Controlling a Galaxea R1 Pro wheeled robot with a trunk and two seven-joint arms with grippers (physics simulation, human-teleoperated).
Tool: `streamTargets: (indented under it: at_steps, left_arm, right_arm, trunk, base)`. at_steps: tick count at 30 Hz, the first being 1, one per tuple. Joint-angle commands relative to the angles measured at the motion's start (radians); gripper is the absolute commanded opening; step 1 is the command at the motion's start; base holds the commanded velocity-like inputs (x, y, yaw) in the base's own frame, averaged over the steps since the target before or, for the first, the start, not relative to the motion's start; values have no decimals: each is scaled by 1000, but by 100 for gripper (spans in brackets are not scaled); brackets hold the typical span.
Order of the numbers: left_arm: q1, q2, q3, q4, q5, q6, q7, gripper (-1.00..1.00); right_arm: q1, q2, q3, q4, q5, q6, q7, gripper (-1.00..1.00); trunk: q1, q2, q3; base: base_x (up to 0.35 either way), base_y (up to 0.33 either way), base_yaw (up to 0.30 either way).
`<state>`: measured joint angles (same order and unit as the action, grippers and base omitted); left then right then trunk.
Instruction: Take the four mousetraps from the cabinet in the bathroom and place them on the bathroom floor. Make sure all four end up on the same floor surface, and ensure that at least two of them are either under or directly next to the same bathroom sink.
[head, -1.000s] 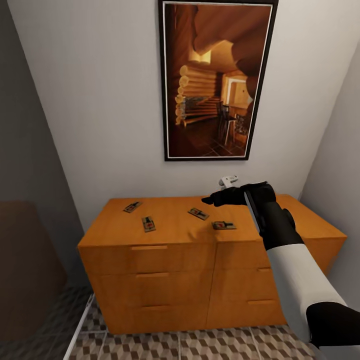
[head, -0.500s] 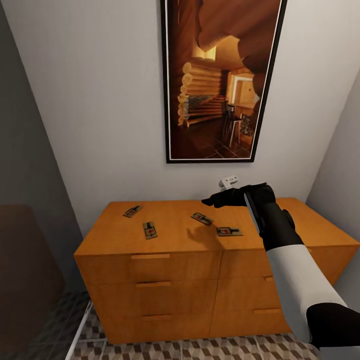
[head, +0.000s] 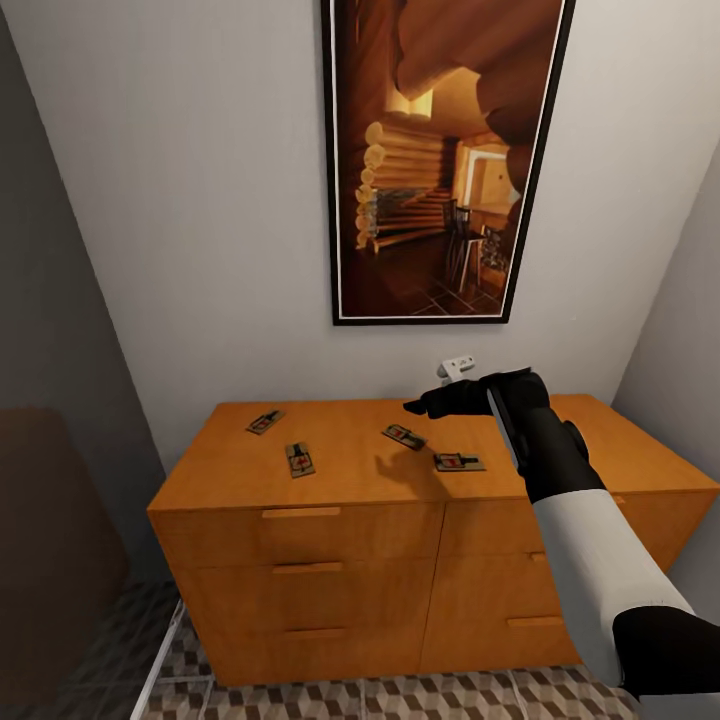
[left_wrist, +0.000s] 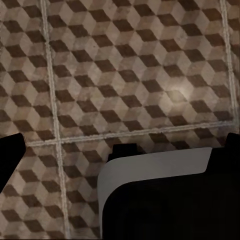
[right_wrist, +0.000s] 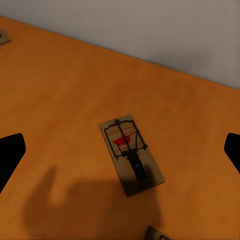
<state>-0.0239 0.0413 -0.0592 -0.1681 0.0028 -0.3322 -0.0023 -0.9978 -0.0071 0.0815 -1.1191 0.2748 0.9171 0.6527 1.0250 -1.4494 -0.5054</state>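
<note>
**Inspector:** Position of the right gripper (head: 415, 404), please, relative to the nearest of the mousetraps.

**Assessor:** It hangs above the cabinet (head: 340, 470) top, jaws spread wide with nothing between them. The nearest mousetrap (right_wrist: 132, 154) lies flat on the wood directly below and just ahead of the fingertips, centred between them in the right wrist view.

**Inspector:** Its long axis?

**Assessor:** Skewed to the line joining the two fingers, neither square across nor parallel. My judgement: a small wrist turn is needed before descent, so the fingers close across the short sides.

**Inspector:** Other arm?

**Assessor:** The left gripper (left_wrist: 120, 145) points at the bathroom floor (left_wrist: 125, 65), jaws parted, well away from the cabinet top. The right arm is clearly nearer.
</note>
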Motion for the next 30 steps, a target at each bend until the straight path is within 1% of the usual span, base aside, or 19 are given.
streamTargets:
  at_steps: [1,4,5,9,12,17,30]
  left_arm:
    - [-1,4,-6,21,1,-19,1,100]
    - [-1,7,-6,51,1,-55,1,100]
    - [-1,8,-7,71,2,-84,1,100]
    - [-1,9,-6,112,1,-145,2,100]
    - [-1,9,-6,125,1,-167,2,100]
    - [-1,9,-5,132,1,-179,2,100]
    - [-1,9,-6,135,2,-182,3,100]
  right_arm:
    - [-1,-1,1,0,11,2,8,100]
    - [-1,-1,1,1,11,2,8,100]
    - [0,-1,1,2,11,2,8,100]
    - [0,-1,1,4,11,2,8,100]
    - [1,-1,1,7,11,2,8,100]
    - [1,-1,1,13,11,2,8,100]
    - [1,-2,1,25,11,0,8,100]
  trunk:
    - [0,-1,-1]
    - [0,-1,-1]
    - [0,-1,-1]
    - [0,-1,-2]
    - [0,-1,-3]
    - [0,-1,-7]
    - [0,-1,-24]
  base:
    - [0,0,0]
    - [0,0,0]
    - [0,0,0]
    - [0,0,0]
    - [0,0,0]
    - [0,0,0]
    - [0,0,0]
